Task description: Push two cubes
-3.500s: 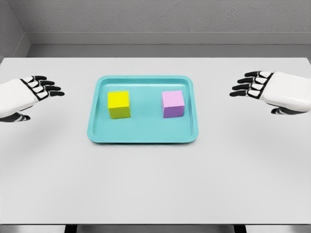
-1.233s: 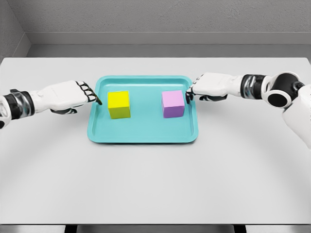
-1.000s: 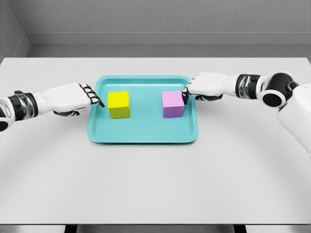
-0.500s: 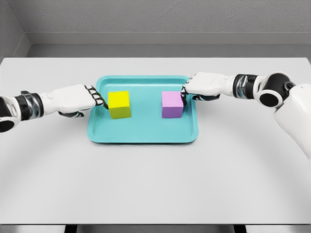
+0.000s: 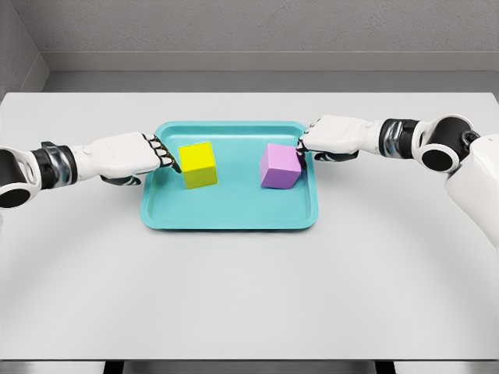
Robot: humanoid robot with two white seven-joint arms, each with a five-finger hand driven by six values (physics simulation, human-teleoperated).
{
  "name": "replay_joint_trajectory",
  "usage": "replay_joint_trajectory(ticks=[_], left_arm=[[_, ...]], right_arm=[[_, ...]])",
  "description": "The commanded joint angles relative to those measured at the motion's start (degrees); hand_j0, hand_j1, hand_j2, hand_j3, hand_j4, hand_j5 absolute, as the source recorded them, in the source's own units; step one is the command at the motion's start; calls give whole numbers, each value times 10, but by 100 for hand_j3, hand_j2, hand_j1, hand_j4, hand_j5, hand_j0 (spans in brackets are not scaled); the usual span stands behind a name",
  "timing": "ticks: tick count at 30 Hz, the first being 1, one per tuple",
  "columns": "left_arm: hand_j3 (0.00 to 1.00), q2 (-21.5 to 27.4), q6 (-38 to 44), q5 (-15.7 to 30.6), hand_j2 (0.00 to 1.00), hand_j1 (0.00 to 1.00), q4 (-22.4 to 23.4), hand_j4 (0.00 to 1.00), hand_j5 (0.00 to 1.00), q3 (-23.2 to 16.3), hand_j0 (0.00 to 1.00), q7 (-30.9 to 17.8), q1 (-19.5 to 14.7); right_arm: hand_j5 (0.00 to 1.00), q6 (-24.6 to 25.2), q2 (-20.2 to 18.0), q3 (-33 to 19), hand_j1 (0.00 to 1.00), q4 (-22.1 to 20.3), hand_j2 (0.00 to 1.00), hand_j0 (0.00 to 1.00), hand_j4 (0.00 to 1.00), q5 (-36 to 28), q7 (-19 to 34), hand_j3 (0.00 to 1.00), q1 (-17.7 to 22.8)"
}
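A yellow cube (image 5: 199,164) and a pink cube (image 5: 280,166) sit in a teal tray (image 5: 228,210), both turned slightly askew. My left hand (image 5: 160,153) reaches over the tray's left rim, its black fingertips (image 5: 173,163) against the yellow cube's left face. From the right, my right hand (image 5: 308,142) comes in over the tray's rim with its fingertips (image 5: 301,150) at the pink cube's upper right corner. Both hands have fingers held together and bent downward, holding nothing.
The tray lies in the middle of a white table (image 5: 249,288). A grey wall (image 5: 249,31) runs behind the table's far edge.
Both hands came in from the table's sides to the tray. In the last half second the yellow cube slid right and rotated; the pink cube rotated under the right fingertips.
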Motion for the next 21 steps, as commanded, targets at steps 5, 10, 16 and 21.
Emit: replay_joint_trajectory(ticks=[5,10,16,21], left_arm=[[80,-1,1,3,80,80,-1,80,80,0,80,0,-1],[80,-4,1,3,80,80,-5,80,80,0,80,-1,-1],[80,-10,1,3,80,80,-5,80,80,1,80,-9,-4],[80,-10,1,3,80,80,-5,80,80,1,80,-12,-5]], right_arm=[[56,-1,-2,-3,56,-5,56,56,56,-2,0,56,0],[56,-1,-7,-3,56,2,56,56,56,1,0,56,0],[56,-1,-4,-3,56,15,56,56,56,1,0,56,0],[56,-1,-1,-2,56,31,56,56,56,1,0,56,2]])
